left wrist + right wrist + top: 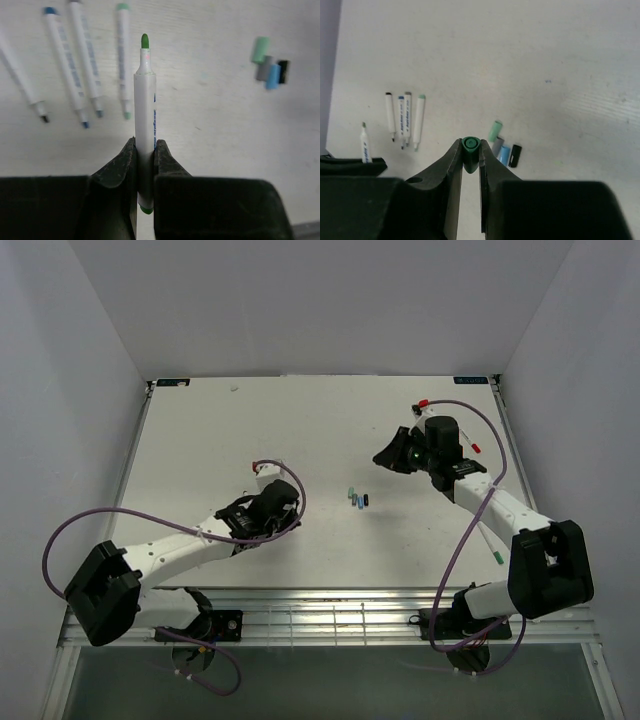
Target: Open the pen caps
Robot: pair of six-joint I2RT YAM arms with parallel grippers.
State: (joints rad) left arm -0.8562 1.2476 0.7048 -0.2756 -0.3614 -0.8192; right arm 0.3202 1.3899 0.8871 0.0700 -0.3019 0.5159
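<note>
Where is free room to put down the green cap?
Free: the table strip between the row of uncapped pens and the loose caps, and the far left part. Crowded: close around the caps and the pens.

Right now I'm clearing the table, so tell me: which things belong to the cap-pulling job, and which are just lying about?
In the job: green pen, clamped in the left tool; green pen cap, pinched in the right tool.
Lying about: four uncapped pens; four loose caps in a cluster.

Uncapped green pen [144, 100] upright in left hand [145, 148], pen caps [265, 67] beyond
</note>
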